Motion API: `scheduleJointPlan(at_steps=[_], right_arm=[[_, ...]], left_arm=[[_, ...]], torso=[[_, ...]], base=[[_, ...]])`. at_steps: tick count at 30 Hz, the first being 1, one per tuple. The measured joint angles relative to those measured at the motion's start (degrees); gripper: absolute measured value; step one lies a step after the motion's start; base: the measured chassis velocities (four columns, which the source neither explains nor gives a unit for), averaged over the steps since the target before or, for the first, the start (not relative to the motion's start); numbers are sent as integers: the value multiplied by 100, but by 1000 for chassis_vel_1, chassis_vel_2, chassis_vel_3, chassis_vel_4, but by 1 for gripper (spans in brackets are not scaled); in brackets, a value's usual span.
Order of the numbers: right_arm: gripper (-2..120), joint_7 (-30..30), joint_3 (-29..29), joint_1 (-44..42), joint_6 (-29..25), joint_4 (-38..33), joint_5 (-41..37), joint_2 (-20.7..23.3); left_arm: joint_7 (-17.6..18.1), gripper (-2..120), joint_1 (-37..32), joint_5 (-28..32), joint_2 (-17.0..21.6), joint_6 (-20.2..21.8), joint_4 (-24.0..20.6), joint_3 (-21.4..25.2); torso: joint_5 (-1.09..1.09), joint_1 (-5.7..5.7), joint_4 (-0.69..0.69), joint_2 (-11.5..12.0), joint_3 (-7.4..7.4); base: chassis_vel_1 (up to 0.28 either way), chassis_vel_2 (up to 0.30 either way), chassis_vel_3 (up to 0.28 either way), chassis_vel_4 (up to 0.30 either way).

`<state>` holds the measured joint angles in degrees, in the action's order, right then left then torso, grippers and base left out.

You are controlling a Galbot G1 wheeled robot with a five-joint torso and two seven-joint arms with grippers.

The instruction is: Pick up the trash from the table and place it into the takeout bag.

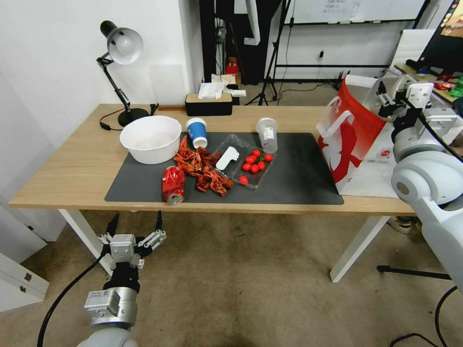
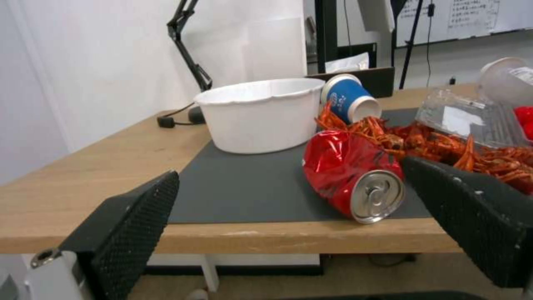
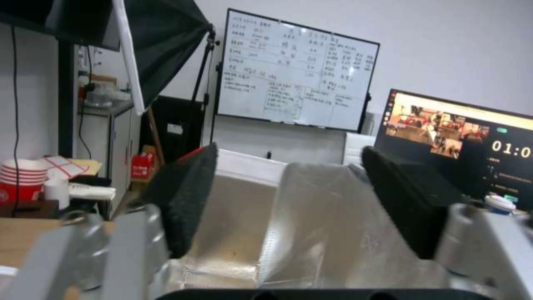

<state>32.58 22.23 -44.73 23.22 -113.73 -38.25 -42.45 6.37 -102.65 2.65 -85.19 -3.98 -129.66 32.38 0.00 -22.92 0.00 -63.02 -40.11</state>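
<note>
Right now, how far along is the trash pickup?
Nothing looks bagged yet. Crushed red can, blue paper cup and clear plastic cup all lie on the table. Left gripper is open, empty, before the can; right gripper open over the takeout bag.

Can (image 1: pixel 173 184) at mat's (image 1: pixel 299 178) front-left; bag (image 1: pixel 354 140) probably beside mat's right edge.

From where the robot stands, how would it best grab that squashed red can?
Probably across the middle of the crushed red can. It lies on its side at the near edge of the dark mat, silver top end toward the robot. The open left gripper could come from the near side, one finger each side of its dented body.
</note>
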Motion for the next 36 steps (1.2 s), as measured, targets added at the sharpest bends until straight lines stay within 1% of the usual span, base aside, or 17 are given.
scheduleJointPlan(at_steps=[2, 3, 4, 5, 7, 15, 18, 19, 23, 24, 26, 28, 30, 31, 33, 34, 36], right_arm=[[85, -3, -4, 46, 60, 1, -73, 35], [85, -3, -4, 46, 60, 1, -73, 35], [92, -6, -4, 67, 76, 2, -108, 55], [92, -6, -4, 67, 76, 2, -108, 55], [98, -13, -4, 78, 87, 3, -125, 62], [100, -27, -5, 40, 85, -107, -169, 44], [100, -42, -5, -17, -26, -224, -260, 33], [100, -70, -3, -97, -215, -342, -363, 20], [100, -106, 23, -353, -421, -623, -740, -32], [100, -229, 92, -629, -755, -818, -923, -82], [100, -320, 128, -763, -829, -889, -944, -102], [100, -674, 185, -1374, -1261, -1169, -836, -221], [100, -742, 187, -1523, -1331, -1229, -776, -260], [100, -900, 188, -1933, -1570, -1371, -624, -382], [100, -961, 187, -2081, -1637, -1415, -564, -431], [100, -1078, 188, -2353, -1721, -1461, -436, -532], [100, -1421, 156, -2902, -2224, -1476, -115, -799]], left_arm=[[2, 100, -6, 4, 0, -1, -11, 0], [2, 100, -6, 4, 0, -1, -11, 0], [2, 100, -7, 6, 1, -2, -13, 1], [2, 100, -7, 6, 1, -2, -13, 1], [3, 100, -7, 9, 4, -2, -14, 3], [6, 100, 3, 18, 13, -2, -14, 13], [6, 100, 8, 19, 14, -2, -14, 17], [7, 100, 12, 20, 11, -2, -14, 17], [7, 100, 18, 20, 4, -2, -14, 14], [7, 100, 20, 22, 4, -2, -13, 14], [7, 100, 20, 22, 4, -2, -13, 17], [6, 100, 19, 30, 6, -2, -14, 22], [5, 100, 18, 32, 8, -1, -13, 22], [4, 100, 16, 42, 10, 1, -13, 25], [3, 100, 14, 50, 12, 1, -13, 29], [1, 100, 11, 77, 19, 2, -13, 35], [0, 100, 1, 136, 36, 2, -14, 55]], torso=[[0, 0, 0, 0, 0], [0, 0, 0, 0, 0], [-1, 0, 0, 0, 0], [-1, 0, 0, 0, 0], [0, 0, 0, 0, 0], [-1, 0, 0, 0, 0], [0, 0, 0, 0, 0], [-1, 0, 0, 0, 0], [-1, 0, 1, 0, 0], [-1, 0, 1, 0, 0], [-3, 0, 1, 0, 0], [0, 0, 0, 0, 0], [-2, 0, 0, 0, 1], [1, 0, 0, 0, 0], [0, 1, 0, 0, 1], [-2, 1, -1, -1, 1], [-2, 2, 0, 0, 1]], base=[[0, 0, 0, 0], [0, 0, 0, 0], [0, 0, 0, 0], [0, 0, 0, 0], [0, 0, 0, 0], [0, 0, 0, 0], [0, 0, 0, 0], [0, 0, 0, 0], [0, 0, 0, 0], [0, 0, 0, 0], [0, 0, 0, 0], [0, 0, 0, 0], [0, 0, 0, 0], [0, 0, 0, 0], [0, 0, 0, 0], [0, 0, 0, 0], [0, 0, 0, 0]])
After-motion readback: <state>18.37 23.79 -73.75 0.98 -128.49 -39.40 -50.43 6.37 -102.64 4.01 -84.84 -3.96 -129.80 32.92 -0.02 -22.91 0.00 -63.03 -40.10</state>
